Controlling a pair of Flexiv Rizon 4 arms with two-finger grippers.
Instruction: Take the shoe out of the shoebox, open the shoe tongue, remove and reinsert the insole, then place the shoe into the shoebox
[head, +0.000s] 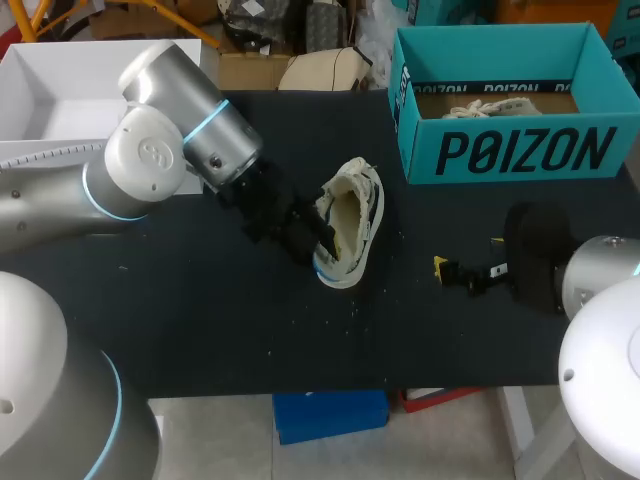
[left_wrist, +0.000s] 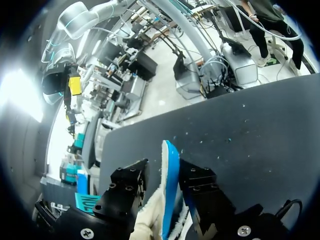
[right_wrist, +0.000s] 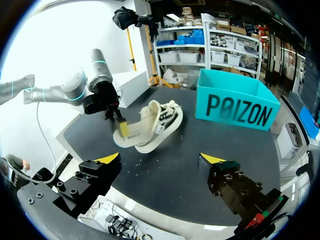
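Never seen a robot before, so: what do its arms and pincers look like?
Left arm and right arm are rounded silver-grey tubes with thin light-blue rings at the joints. The left pincer and right pincer are blocky black metal with visible screws; the right's two fingers end in bright yellow tips.

Soft, even light from above fills the head view. The dark desk (head: 200, 330) swallows most shadows, and the pale shoe (head: 352, 222) stands out brightly against it. The left arm (head: 150, 150) shows broad, dull highlights on its silver shell. In both wrist views a white glare burns out part of the room beyond the desk.
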